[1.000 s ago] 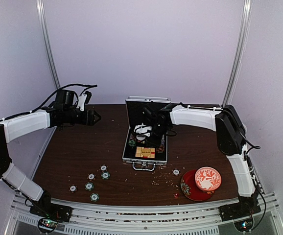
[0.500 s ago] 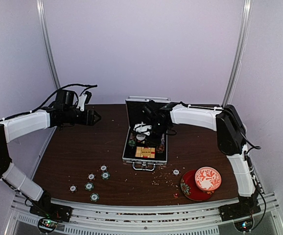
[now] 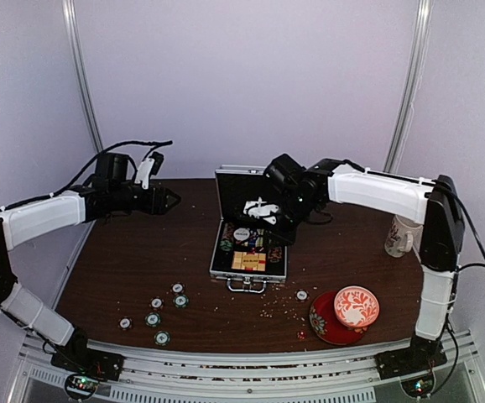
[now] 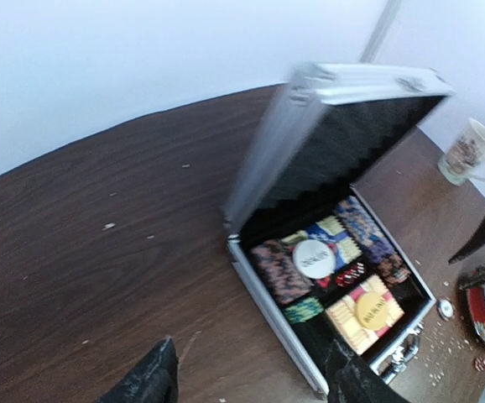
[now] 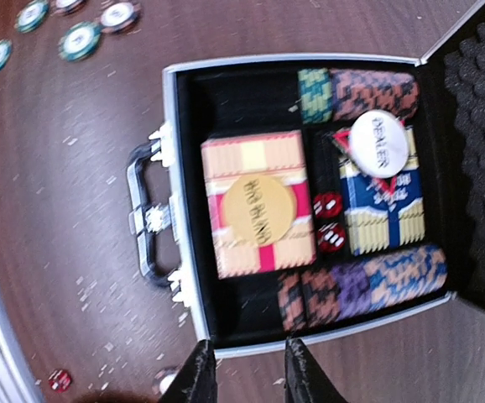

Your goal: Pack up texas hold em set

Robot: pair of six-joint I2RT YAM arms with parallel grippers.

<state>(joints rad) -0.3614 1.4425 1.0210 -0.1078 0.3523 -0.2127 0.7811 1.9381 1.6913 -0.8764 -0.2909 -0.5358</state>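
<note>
Loose chips [image 3: 153, 319]: six or so, flat on the counter [image 3: 117, 269], near-left of the briefcase [image 3: 247, 275] and well apart from it. One more chip [image 3: 302, 295] lies near-right of the briefcase, close beside the red saucer [image 3: 322, 323] that carries the patterned bowl [image 3: 356, 306]. A tiny red die [image 5: 58, 379] sits nearer than that.

Briefcase: mid-counter, open. The handle [image 5: 138, 214] faces the arm bases and the hinge is on the far side. The lid [image 3: 241, 183] stands about upright. The handle-to-hinge axis runs near to far, slightly skewed.
- The card box [image 5: 259, 201] is at the handle end, with a gold disc on top.
- A second deck sits toward the hinge, under the white dealer button [image 5: 378, 143].
- Two red dice [image 5: 328, 220] sit between the decks.
- The chip rows [image 5: 360, 290] lie along both side walls, long axis handle to hinge.
- One pocket by the handle looks unfilled.

Right gripper [image 5: 248, 348]: over the briefcase, fingers parted, nothing between them. Left gripper [image 4: 251, 353]: raised far-left of the briefcase, fingers spread wide, empty. The mug [image 3: 402, 235] stands right of the briefcase, well apart.

Risks, as I judge them:
- The chips are thin and lie flat, so a pinch may skid them across the counter rather than lift them.
- An arm working inside the briefcase could clip the upright lid and drop it shut, or shove the light case.
- The chip near the saucer leaves little room for the fingers, so the bowl could get knocked.
- The disc and button lie loose on the decks and could slide off when the lid closes.
</note>
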